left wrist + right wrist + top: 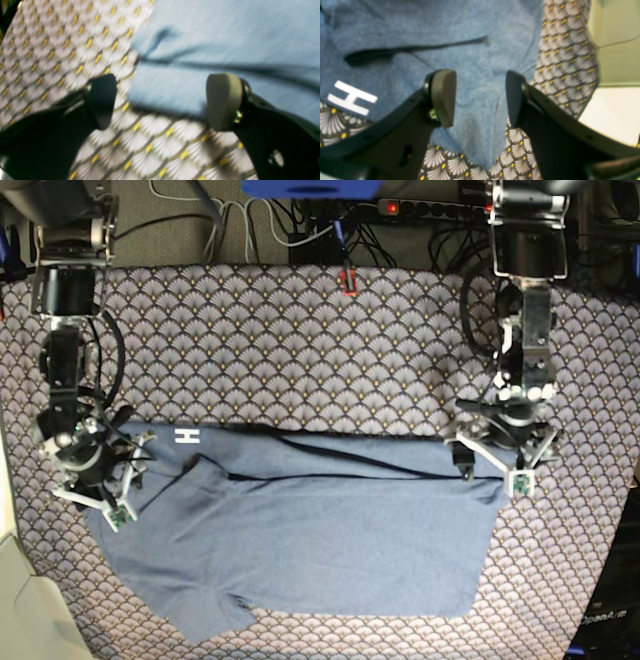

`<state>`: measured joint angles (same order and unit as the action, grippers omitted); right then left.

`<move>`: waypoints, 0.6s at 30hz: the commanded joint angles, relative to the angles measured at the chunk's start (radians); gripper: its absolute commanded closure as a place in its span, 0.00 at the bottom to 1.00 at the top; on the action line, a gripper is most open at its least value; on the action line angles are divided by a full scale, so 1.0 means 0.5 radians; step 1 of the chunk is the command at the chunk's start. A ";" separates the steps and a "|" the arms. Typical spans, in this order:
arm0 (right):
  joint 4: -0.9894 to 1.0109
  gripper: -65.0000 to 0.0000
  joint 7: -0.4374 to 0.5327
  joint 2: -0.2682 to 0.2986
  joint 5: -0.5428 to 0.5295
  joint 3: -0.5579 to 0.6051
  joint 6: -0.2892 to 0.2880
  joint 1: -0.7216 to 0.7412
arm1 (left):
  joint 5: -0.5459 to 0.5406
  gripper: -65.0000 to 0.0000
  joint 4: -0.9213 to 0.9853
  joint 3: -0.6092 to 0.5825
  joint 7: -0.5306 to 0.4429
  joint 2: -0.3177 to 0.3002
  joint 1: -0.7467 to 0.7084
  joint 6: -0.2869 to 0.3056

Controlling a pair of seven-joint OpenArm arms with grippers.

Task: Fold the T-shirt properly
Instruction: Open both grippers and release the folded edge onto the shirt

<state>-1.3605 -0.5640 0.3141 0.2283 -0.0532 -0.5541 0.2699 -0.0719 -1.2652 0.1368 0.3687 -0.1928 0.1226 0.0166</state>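
The left gripper's fingers [223,101] stand wide apart with nothing between them, one dark and one pale, hanging just above the near corner of the T-shirt [225,50] where its edge meets the scallop-patterned tablecloth [62,37]. That view is smeared, so whether the pale finger grazes the cloth cannot be told. The right gripper's fingers [443,96] are also parted and empty, straddling a tongue of blue fabric that runs down between them; a white letter H [352,97] shows on the cloth to one side.

From the base view, the left gripper [503,450] sits at one end of the shirt's upper folded edge and the right gripper [95,475] at the other end, by the sleeve and the H. The T-shirt [320,540] lies flat on the table [300,330], already doubled over once, its long axis running side to side between the two arms, with a dark fold line along the top and a sleeve poking out at the lower corner near the right arm.

Each arm is right at its own end of the cloth, neither nearer than the other. The bulk of the shirt lies toward the camera from both sets of fingers, so any further fold would probably mean gripping an end and carrying it along that long axis.
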 commanded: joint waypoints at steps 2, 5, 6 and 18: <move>-0.104 0.49 0.028 0.036 -0.007 -0.015 0.005 -0.035 | 0.013 0.15 0.016 0.032 -0.107 -0.003 0.032 -0.026; -0.168 0.49 0.028 0.036 -0.007 -0.058 0.005 -0.099 | 0.020 0.15 0.074 0.038 -0.196 0.007 0.032 -0.038; -0.171 0.49 0.028 0.036 -0.007 -0.076 0.005 -0.099 | 0.016 0.15 0.086 0.038 -0.205 0.010 0.032 -0.038; -0.162 0.49 0.028 0.058 -0.004 -0.095 0.005 -0.106 | 0.013 0.15 0.252 0.185 -0.211 0.013 0.085 -0.032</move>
<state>-1.4284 -0.5648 0.3225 0.2283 -0.0940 -0.5541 0.1936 -0.0669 -1.1263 0.2287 0.2844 -0.1791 0.1410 0.0025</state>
